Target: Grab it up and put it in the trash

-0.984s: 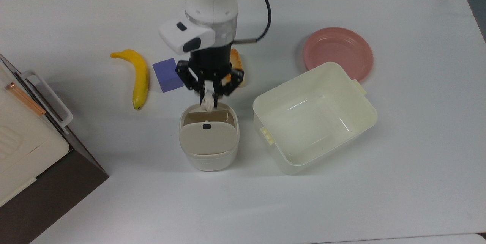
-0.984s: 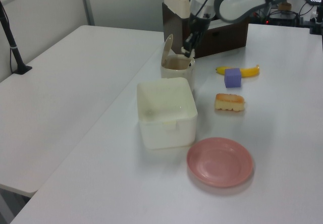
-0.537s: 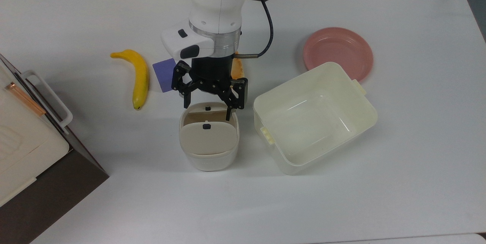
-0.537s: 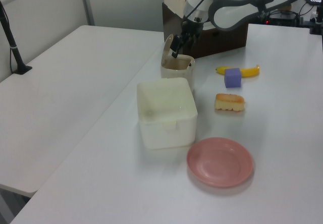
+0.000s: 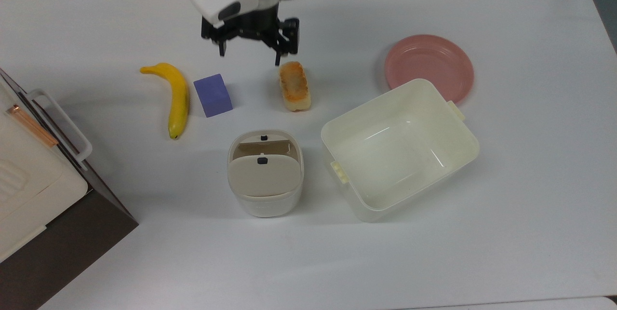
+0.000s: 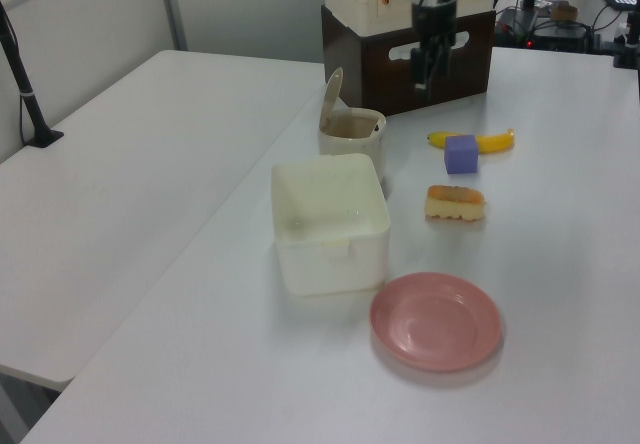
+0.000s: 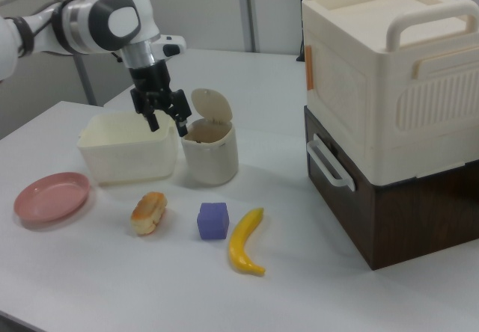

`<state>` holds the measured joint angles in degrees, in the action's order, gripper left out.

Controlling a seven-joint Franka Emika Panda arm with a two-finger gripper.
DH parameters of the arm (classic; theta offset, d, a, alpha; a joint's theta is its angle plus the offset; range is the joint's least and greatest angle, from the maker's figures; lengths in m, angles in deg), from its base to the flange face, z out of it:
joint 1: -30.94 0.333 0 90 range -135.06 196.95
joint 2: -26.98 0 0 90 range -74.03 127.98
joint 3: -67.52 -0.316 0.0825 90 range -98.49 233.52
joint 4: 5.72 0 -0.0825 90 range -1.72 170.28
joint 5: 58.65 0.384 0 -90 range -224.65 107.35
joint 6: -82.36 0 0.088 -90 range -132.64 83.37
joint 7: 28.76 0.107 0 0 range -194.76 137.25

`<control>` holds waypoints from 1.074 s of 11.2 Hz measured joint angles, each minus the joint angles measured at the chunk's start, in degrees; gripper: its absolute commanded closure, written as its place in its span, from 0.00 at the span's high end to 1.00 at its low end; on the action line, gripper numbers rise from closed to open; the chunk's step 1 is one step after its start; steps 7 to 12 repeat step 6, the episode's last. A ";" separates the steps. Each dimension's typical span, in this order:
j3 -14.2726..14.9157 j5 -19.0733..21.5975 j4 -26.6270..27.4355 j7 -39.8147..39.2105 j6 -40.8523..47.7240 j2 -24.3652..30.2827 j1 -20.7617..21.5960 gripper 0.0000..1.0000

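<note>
Two spread fingers of the gripper (image 5: 249, 58) hang apart from the trash (image 5: 265, 175).

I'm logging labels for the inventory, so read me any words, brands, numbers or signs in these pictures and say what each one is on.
None: no readable text, brand, number or sign anywhere.
The trash bin lid bears small dark dots, no lettering.
The banana, purple block, bread, pink plate, cream tub and cream box are unmarked.

gripper (image 5: 249, 59) open, empty, above table nr bread (image 5: 294, 86) | trash (image 5: 265, 173) lid tilted, btw purple block (image 5: 212, 95) & tub (image 5: 399, 148) | banana (image 5: 174, 98) top view's left
</note>
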<state>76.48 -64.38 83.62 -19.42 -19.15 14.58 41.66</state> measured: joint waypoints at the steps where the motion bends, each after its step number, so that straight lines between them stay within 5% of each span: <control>1: -0.03 0.06 2.60 -0.23 0.40 2.51 0.10 1.00; 4: -0.08 0.19 7.80 -0.29 0.94 7.21 0.36 1.00; 12: -0.04 1.39 8.22 -0.31 1.10 7.48 0.18 1.00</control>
